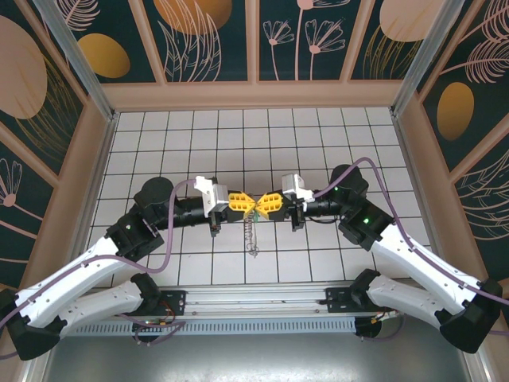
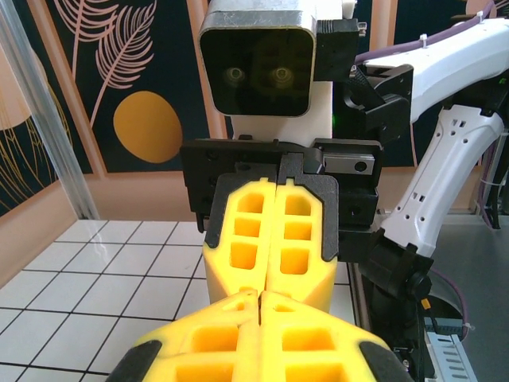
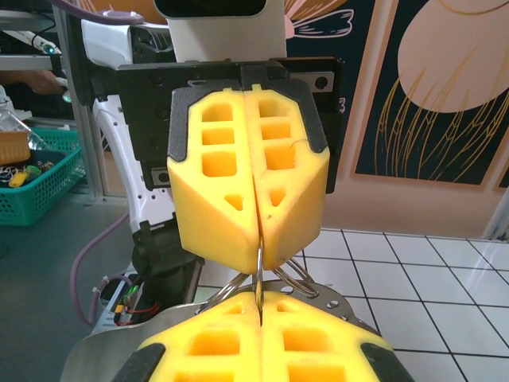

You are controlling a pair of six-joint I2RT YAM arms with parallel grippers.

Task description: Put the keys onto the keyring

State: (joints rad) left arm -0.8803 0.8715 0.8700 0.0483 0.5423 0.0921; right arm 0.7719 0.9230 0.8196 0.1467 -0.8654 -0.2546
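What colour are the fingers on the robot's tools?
Bright yellow fingers, set in black holders. The right wrist view shows them best.

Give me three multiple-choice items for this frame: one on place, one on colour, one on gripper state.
1. The keyring hangs:
A) below where the left gripper and right gripper meet
B) by the back wall
C) over an arm base

2. The fingers are:
A) blue
B) yellow
C) red

3. The grippers are:
A) both open
B) one open
C) both shut

Key: 1A, it dangles under the meeting tips. 2B, both wrist views show yellow blocks. 3C, each pair of fingers closes with no gap.
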